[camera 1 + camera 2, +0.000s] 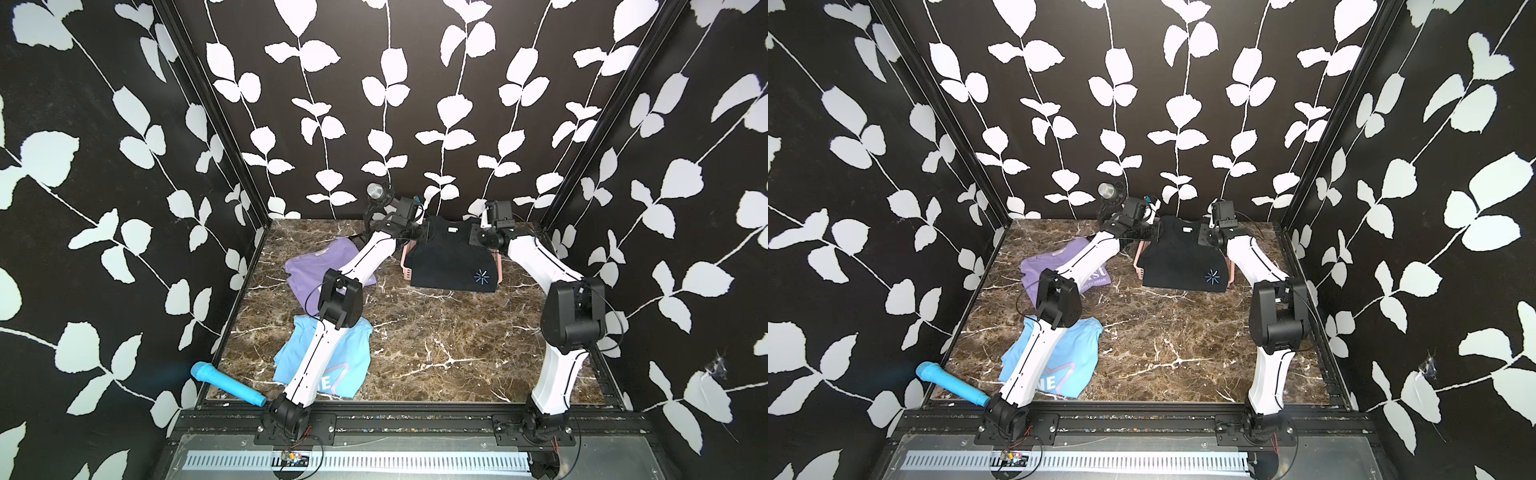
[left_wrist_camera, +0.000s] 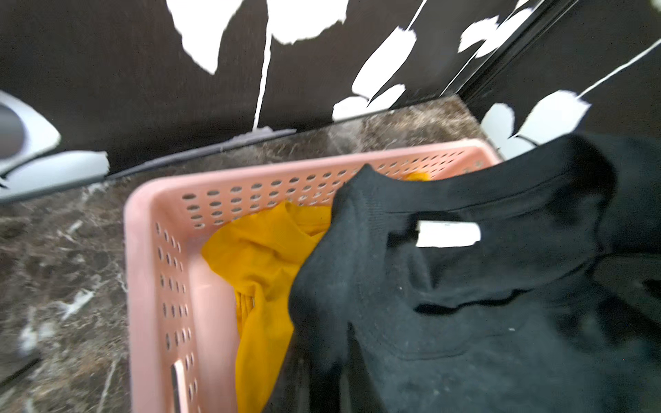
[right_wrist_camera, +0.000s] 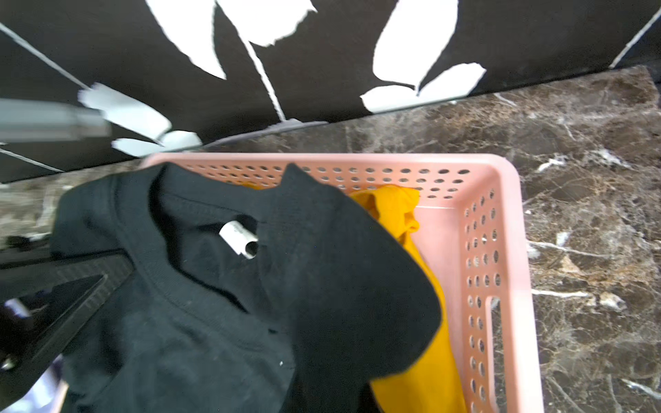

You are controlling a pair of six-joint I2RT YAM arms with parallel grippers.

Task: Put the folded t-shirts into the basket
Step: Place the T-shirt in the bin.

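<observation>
The marble desk (image 1: pixel 436 340) carries everything. The black shirt (image 1: pixel 449 262), marked with a blue-white starburst (image 1: pixel 482 277), hangs spread over the pink basket (image 2: pixel 150 250), its hem on the desk. The left gripper (image 1: pixel 420 232) and right gripper (image 1: pixel 478 237) have their jaws clenched on its 2 shoulders. Lying on the desk, the light blue shirt (image 1: pixel 1075 353) shows "NE" and the purple shirt (image 1: pixel 1038 270) shows "st" above "TO DREAM". The yellow shirt (image 2: pixel 264 257) lies inside the basket. The black shirt's white neck label (image 2: pixel 447 234) is too blurred to read.

In both top views the black folded cloth tee (image 1: pixel 449 262) hides most of the pale pink perforated plastic basket (image 1: pixel 405 266). The white left arm (image 1: pixel 370 255) covers part of the purple folded tee's (image 1: pixel 307 266) lettering. The left wrist view is blurred.
</observation>
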